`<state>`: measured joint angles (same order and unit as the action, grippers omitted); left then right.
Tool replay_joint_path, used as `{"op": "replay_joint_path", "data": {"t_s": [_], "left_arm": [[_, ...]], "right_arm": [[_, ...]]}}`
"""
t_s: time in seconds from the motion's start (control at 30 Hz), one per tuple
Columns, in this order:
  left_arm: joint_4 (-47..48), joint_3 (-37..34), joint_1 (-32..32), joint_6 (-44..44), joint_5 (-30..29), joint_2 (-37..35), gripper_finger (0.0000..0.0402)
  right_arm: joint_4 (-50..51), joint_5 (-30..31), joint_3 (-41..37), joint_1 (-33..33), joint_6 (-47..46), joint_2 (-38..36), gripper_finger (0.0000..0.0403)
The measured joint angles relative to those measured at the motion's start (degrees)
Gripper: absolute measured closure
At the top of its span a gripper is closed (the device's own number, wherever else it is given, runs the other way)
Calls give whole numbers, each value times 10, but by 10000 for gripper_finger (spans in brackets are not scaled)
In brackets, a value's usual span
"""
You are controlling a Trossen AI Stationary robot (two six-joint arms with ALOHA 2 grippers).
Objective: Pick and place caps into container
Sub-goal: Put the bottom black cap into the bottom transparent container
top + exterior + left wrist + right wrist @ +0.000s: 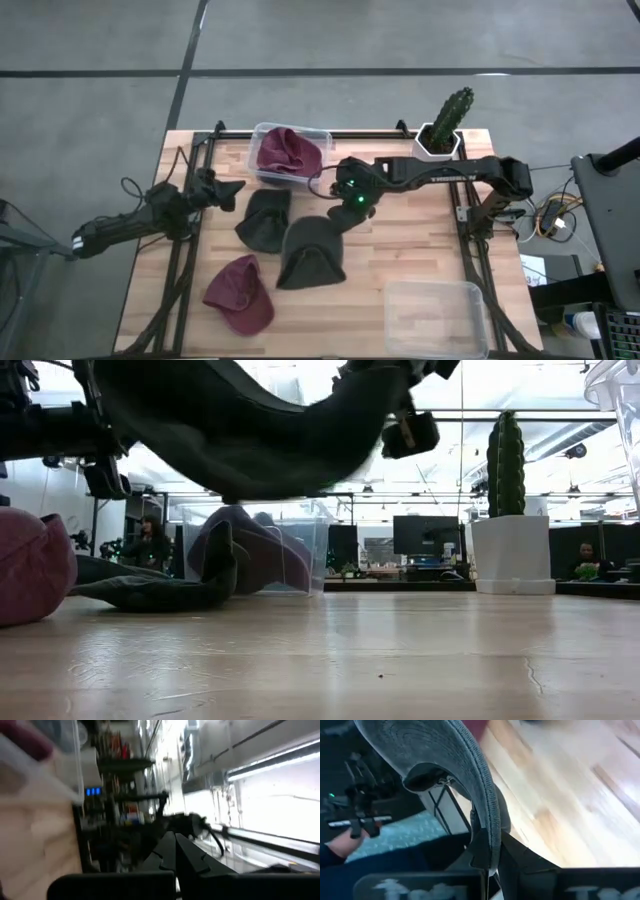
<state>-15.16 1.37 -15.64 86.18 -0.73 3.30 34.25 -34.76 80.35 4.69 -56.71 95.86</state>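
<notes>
standing at the table's far edge, a cactus (447,121) in a white pot sits just beside the right arm, and an empty clear bin (436,318) lies at the near right corner. right gripper (338,222) pinches an olive cap (311,252) by its edge, lifted off the table. left gripper (228,191) is pressed together, holding nothing, near the far bin (290,155). four caps: two olive, two maroon; one maroon cap (287,152) in the far bin, another (241,293) and the second olive cap (265,220) on the table.
</notes>
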Motion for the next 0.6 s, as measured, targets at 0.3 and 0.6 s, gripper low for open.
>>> {"op": "replay_joint_path", "data": {"t_s": [0.3,0.6], "left_arm": [[-3,74,1,-9,58,60,335],[5,180,2,-10,112,210,252]], "right_arm": [[33,-75,0,3,14,-1,390],[30,-123,0,4,-25,-1,390]]}}
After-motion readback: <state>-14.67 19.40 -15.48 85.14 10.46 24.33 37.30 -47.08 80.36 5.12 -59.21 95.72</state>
